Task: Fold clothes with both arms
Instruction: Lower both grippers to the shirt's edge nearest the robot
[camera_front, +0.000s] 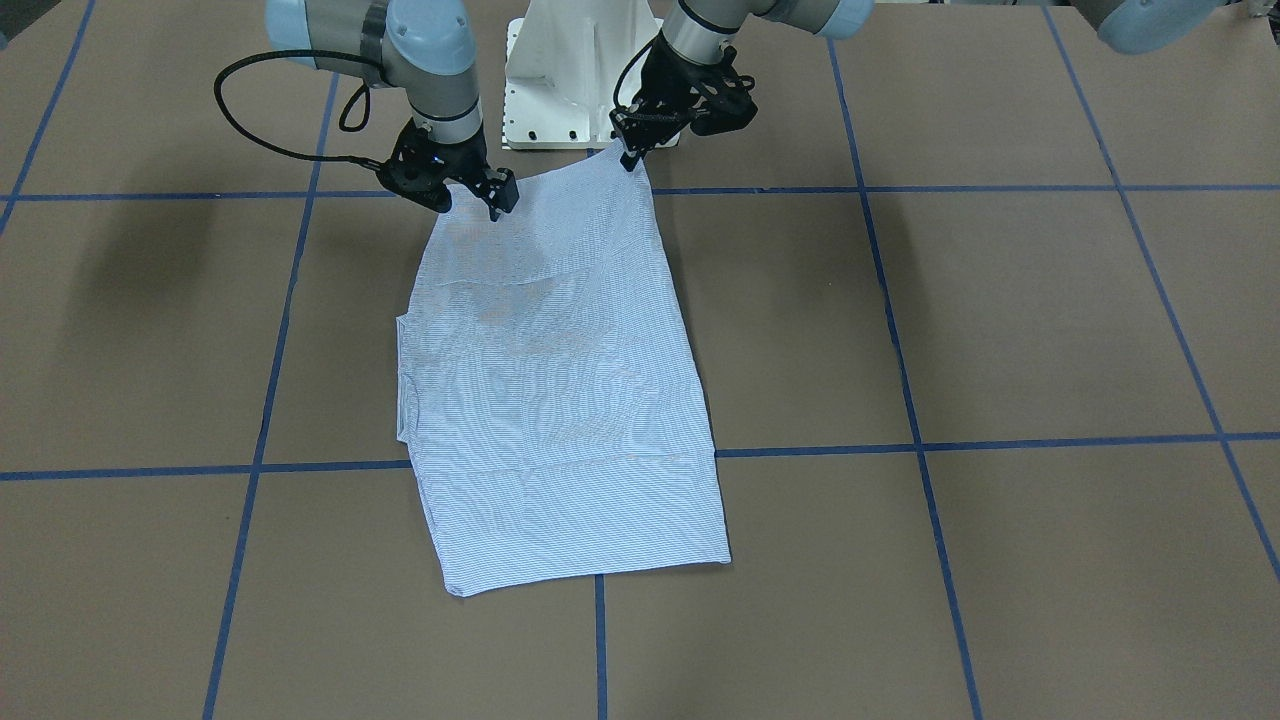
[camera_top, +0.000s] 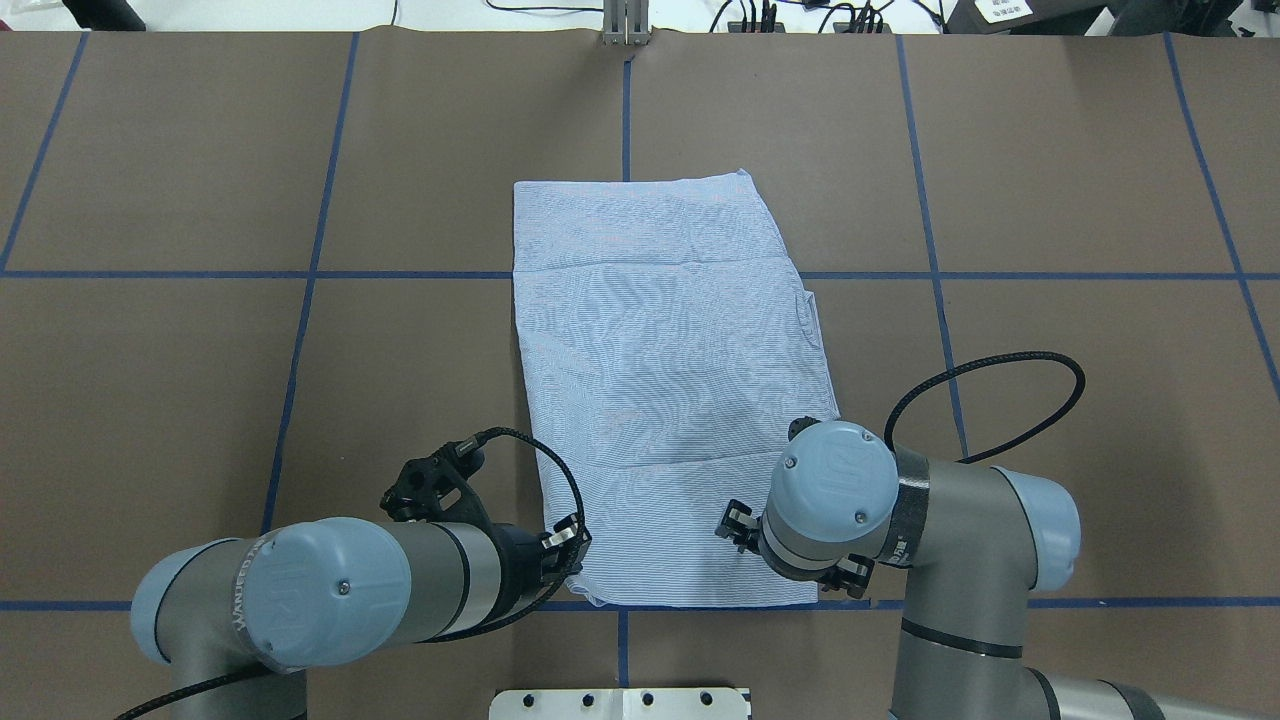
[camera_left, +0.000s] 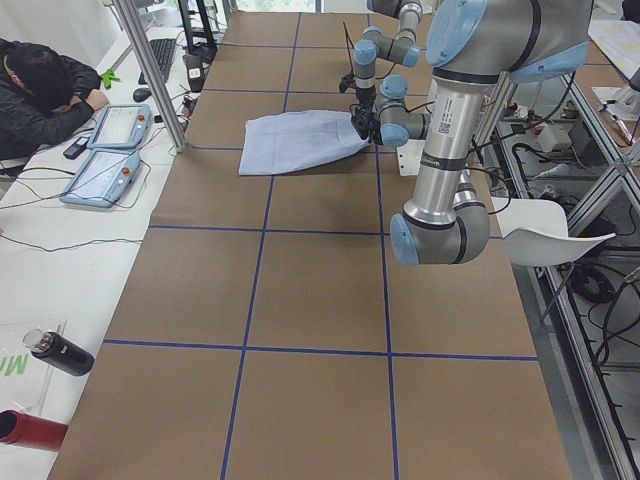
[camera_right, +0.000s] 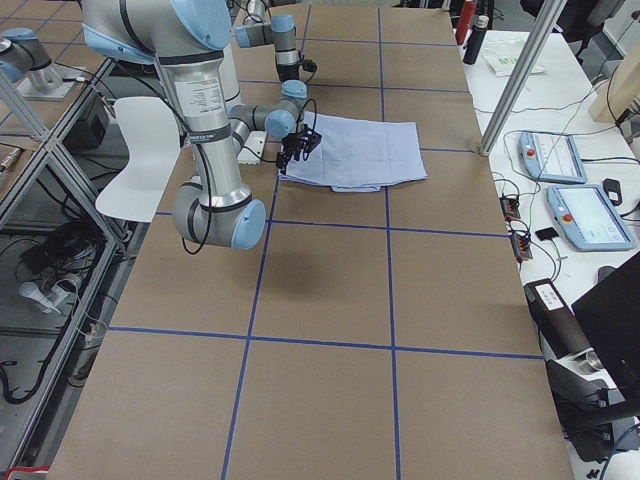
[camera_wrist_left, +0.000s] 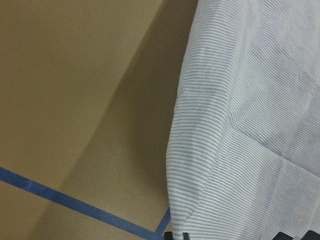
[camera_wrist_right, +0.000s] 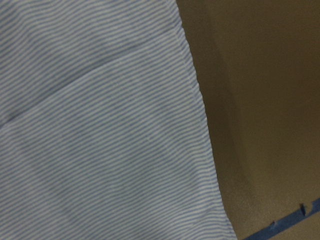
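**Folded shirt: material behaviour and grip points**

The shirt (camera_front: 560, 400) is lying flat on the table (camera_front: 1000, 320) as a long, narrow panel, running from just in front of the robot base out toward the operators' side. The left gripper (camera_front: 630, 155) is pinching the near corner on its side, and the cloth is peaking upward into its fingers. The right gripper (camera_front: 495, 205) is sitting at the other near corner. The wrist is covering its fingertips from overhead, but they are open, not clamping.

The fabric is judged light, thin and limp: it is dipping slightly between the two corners. When lifted it is likely to drape and trail, not keep its shape. Grip at the corners through all layers, keeping the edge between the grippers taut; a shallow pinch is risking the lower layers slipping free
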